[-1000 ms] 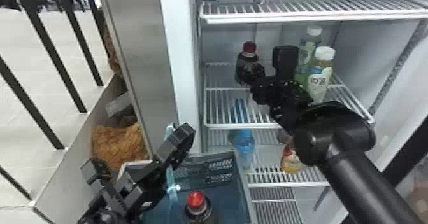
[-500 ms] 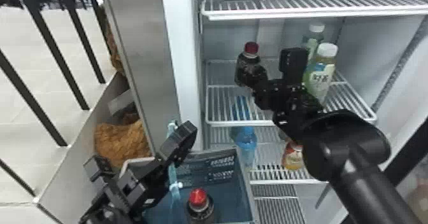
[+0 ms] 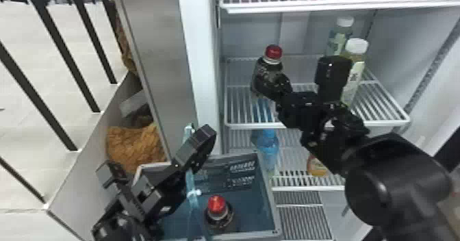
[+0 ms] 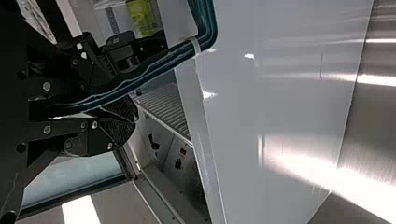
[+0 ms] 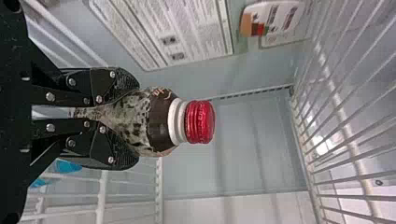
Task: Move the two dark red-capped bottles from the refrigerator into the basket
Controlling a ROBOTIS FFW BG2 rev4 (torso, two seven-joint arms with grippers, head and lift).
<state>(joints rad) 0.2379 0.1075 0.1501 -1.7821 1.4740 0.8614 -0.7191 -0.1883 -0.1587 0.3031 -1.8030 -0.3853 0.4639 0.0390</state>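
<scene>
Left and right grippers at an open refrigerator. The right gripper [image 3: 268, 83] pinches a dark red-capped bottle [image 3: 273, 53], upright at the left of a wire shelf [image 3: 390, 122]. A second red-capped bottle [image 3: 217, 206] stands in the basket [image 3: 269, 199], near left; the left gripper's fingers [image 3: 200, 141] clasp its handle [image 3: 192, 182].

From my end, I see a bright red cap [image 5: 201, 122], a white neck ring [image 5: 176, 120] and mottled grey-and-black patterning on the dark shelf bottle [image 5: 135, 119]; the basket bottle [image 3: 222, 221] is dark too, with red on top. I get deep blue inside the basket [image 3: 268, 189], pale grey on its rim, pale markings on its wall and teal on its handle [image 4: 154, 67]. My head view gives me clear blue on one bottle [image 3: 268, 148], orange on another [image 3: 316, 166], white wires striping the shelf [image 3: 315, 124], and rusty brown on the crinkled material [image 3: 137, 148]
</scene>
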